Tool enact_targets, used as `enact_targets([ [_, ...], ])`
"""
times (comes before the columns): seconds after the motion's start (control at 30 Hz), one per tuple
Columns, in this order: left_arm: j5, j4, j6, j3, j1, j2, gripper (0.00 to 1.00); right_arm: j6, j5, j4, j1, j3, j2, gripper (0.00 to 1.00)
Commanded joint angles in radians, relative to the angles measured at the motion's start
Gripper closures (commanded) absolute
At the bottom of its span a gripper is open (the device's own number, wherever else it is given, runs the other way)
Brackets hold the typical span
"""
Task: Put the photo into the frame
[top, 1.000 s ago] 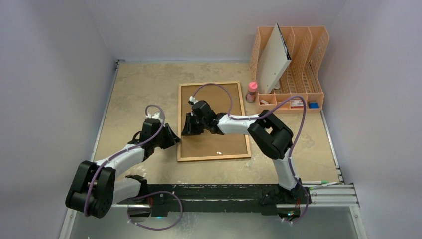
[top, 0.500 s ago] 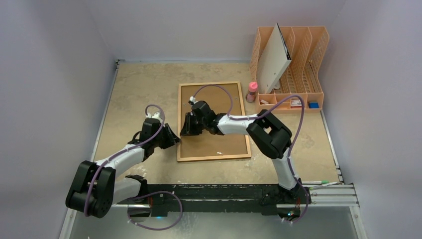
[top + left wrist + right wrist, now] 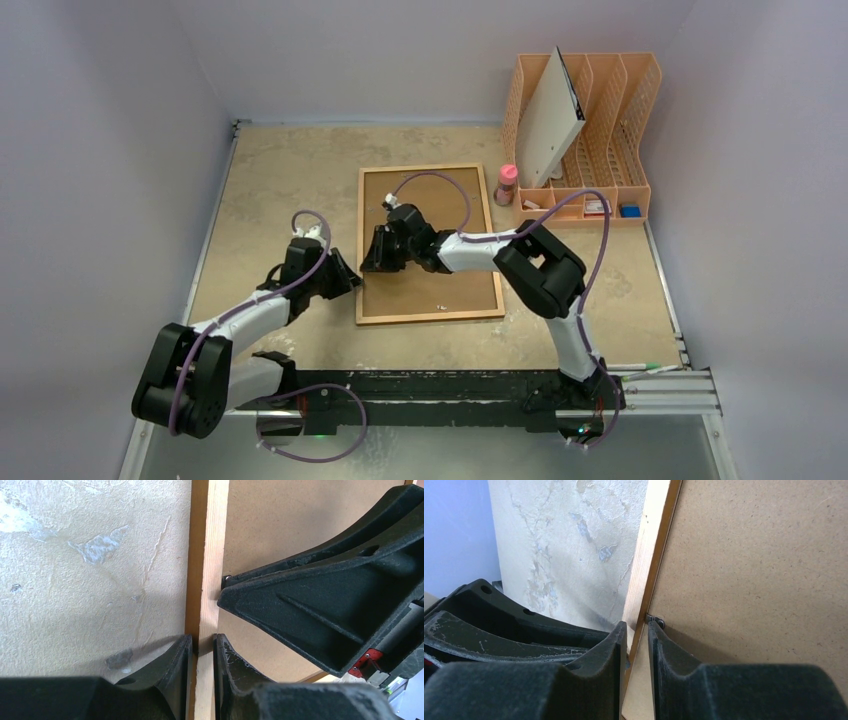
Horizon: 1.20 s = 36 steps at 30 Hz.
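The frame [image 3: 491,240] lies on the table with its brown backing board [image 3: 440,275] facing up. The photo is hidden. My left gripper [image 3: 350,283] is shut on the frame's left rail [image 3: 212,555], with one finger outside it and one on the board side [image 3: 202,642]. A little farther along the same rail, my right gripper [image 3: 372,262] has both fingers at its inner edge, one finger beside a small metal clip [image 3: 655,620] on the backing board [image 3: 764,570]. In the left wrist view the right gripper's fingers [image 3: 325,605] sit just above my own.
A peach desk organizer [image 3: 600,130] stands at the back right and holds a leaning white board [image 3: 550,120]. A small pink-capped bottle [image 3: 507,184] stands just left of it, near the frame's far right corner. Pale walls close in both sides.
The right gripper has edged slightly left along the frame's left rail. The left arm and the frame look unchanged.
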Motion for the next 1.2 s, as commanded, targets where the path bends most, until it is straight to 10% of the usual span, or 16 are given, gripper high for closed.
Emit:
enact_targets([
  [0.0,0.010,0.016,-0.016,-0.015,0.002,-0.017,1.00,0.025,0.019,0.033,0.001,-0.048,-0.062,0.74],
  [0.4,-0.003,0.053,-0.048,0.065,0.003,-0.038,0.87,0.011,0.045,0.038,-0.118,-0.113,-0.204,0.71],
  [1.17,-0.148,0.172,0.003,0.236,0.002,0.272,0.54,-0.062,0.099,0.053,-0.179,0.277,0.132,0.62],
])
